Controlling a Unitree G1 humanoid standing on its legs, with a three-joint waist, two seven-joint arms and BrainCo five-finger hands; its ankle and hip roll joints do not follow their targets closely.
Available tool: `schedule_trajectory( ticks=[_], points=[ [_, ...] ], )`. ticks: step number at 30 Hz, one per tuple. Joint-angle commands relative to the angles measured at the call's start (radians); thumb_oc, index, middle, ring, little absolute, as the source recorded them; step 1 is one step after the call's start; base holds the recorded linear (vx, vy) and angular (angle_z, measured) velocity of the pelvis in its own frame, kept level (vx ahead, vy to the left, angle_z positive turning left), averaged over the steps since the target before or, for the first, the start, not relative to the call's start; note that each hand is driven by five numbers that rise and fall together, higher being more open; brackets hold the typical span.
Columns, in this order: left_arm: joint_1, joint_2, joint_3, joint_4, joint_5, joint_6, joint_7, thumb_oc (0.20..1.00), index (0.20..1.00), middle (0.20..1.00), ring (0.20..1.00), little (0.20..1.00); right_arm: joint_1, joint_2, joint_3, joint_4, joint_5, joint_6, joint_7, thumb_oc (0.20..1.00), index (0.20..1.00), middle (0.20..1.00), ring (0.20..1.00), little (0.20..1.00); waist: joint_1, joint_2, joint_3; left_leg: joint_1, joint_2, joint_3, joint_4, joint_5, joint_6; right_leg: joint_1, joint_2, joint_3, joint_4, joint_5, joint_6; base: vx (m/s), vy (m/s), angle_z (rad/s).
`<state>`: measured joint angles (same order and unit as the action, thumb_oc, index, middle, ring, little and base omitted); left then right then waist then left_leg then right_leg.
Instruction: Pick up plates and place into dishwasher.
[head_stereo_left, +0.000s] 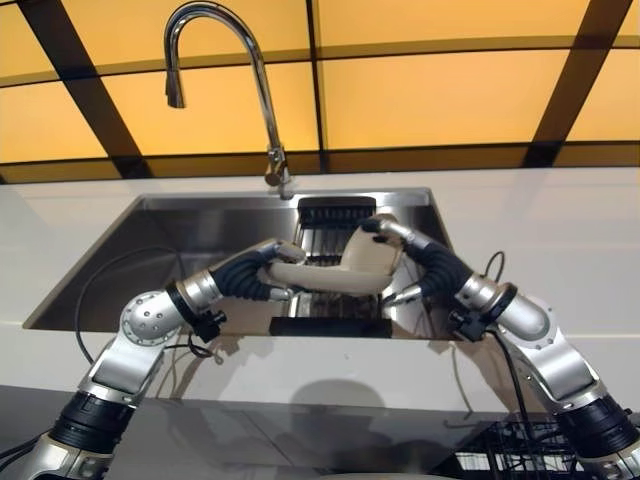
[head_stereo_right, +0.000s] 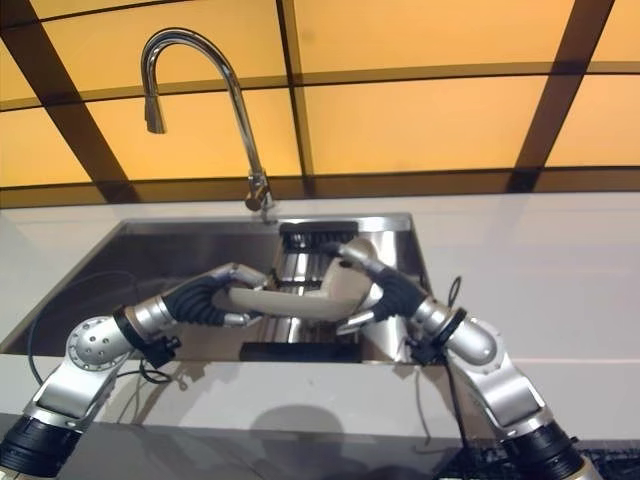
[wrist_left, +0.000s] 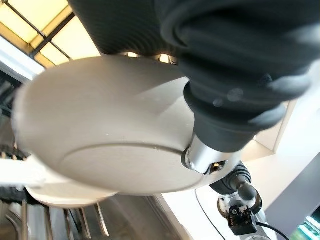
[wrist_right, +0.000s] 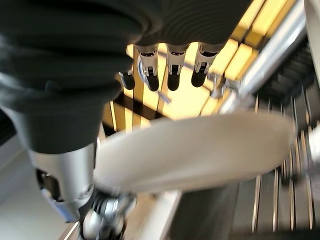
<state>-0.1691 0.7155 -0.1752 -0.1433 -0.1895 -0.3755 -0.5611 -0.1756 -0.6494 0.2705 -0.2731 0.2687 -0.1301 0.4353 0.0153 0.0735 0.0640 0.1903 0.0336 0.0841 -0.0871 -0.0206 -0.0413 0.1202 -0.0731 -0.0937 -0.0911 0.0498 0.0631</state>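
A white counter (head_stereo_left: 560, 230) runs under an amber-panelled wall crossed by dark bars, with a steel sink (head_stereo_left: 190, 225) sunk into it and a chrome gooseneck faucet (head_stereo_left: 215, 60) rising at its far edge. Over the sink the left hand holds a cream plate (head_stereo_left: 345, 268) and the right hand is reaching for it: the left hand (head_stereo_left: 268, 268) curls round its left rim with the fingers over the top edge, and the right hand (head_stereo_left: 392, 240) comes over the right side from above, thumb below; the right wrist view shows that hand's fingers (wrist_right: 172, 65) reaching past the far rim rather than clamped hard, so it is spread open and not yet holding the plate. The plate hangs roughly level, tipped a little down toward the right, just above a dark-framed dish rack (head_stereo_left: 335, 300) with upright metal tines standing in the sink. Both forearms angle inward from low left and low right, elbows out and wrists bent toward each other. The main risk, as I judge it, is the handover: if one hand lets go before the other has a firm pinch, the smooth plate could slide off and drop onto the tines or the steel basin. A second risk is the rim catching a tine as the plate is drawn away toward the dishwasher, twisting it out of the fingers.
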Motion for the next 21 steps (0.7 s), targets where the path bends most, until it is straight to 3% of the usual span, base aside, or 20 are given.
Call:
schedule_trajectory(
  ticks=[1, 18, 19, 20, 21],
  points=[
    [-0.079, 0.006, -0.017, -0.002, -0.089, -0.013, 0.018, 0.2, 0.2, 0.2, 0.2, 0.2, -0.076, -0.01, 0.029, -0.055, 0.036, -0.019, 0.026, 1.0, 1.0, 1.0, 1.0, 1.0, 0.011, -0.058, -0.047, -0.047, -0.052, -0.028, 0.016, -0.084, 0.052, -0.026, -0.047, -0.025, 0.027, -0.072, 0.073, 0.04, 0.01, 0.0],
    [-0.017, -0.029, 0.006, -0.02, -0.094, 0.004, 0.023, 0.2, 0.2, 0.2, 0.2, 0.2, -0.019, 0.006, 0.068, -0.037, -0.022, 0.033, 0.047, 1.0, 1.0, 1.0, 1.0, 1.0, 0.032, -0.067, -0.04, -0.055, -0.049, -0.028, 0.027, -0.08, 0.052, -0.015, -0.059, -0.046, 0.038, -0.079, 0.074, 0.04, 0.008, 0.02],
    [-0.016, -0.027, 0.007, -0.016, -0.101, 0.001, 0.024, 0.2, 0.2, 0.2, 0.2, 0.2, -0.017, 0.002, 0.067, -0.036, -0.024, 0.035, 0.049, 0.74, 0.74, 0.74, 0.74, 0.74, 0.032, -0.068, -0.04, -0.054, -0.049, -0.027, 0.027, -0.08, 0.051, -0.015, -0.06, -0.047, 0.038, -0.079, 0.075, 0.02, 0.001, 0.04],
    [-0.015, -0.028, 0.007, -0.015, -0.105, 0.003, 0.025, 0.2, 0.2, 0.2, 0.2, 0.2, -0.016, 0.0, 0.065, -0.034, -0.024, 0.036, 0.046, 0.589, 0.589, 0.589, 0.589, 0.589, 0.032, -0.069, -0.041, -0.053, -0.048, -0.027, 0.027, -0.08, 0.051, -0.013, -0.06, -0.048, 0.038, -0.078, 0.075, 0.03, -0.001, 0.03],
    [-0.016, -0.031, 0.007, -0.014, -0.107, 0.005, 0.028, 0.2, 0.2, 0.2, 0.2, 0.2, -0.016, 0.0, 0.063, -0.028, -0.02, 0.042, 0.04, 0.385, 0.385, 0.385, 0.385, 0.385, 0.033, -0.07, -0.041, -0.051, -0.048, -0.028, 0.025, -0.08, 0.051, -0.012, -0.06, -0.048, 0.037, -0.078, 0.074, 0.0, 0.0, 0.0]
  ],
)
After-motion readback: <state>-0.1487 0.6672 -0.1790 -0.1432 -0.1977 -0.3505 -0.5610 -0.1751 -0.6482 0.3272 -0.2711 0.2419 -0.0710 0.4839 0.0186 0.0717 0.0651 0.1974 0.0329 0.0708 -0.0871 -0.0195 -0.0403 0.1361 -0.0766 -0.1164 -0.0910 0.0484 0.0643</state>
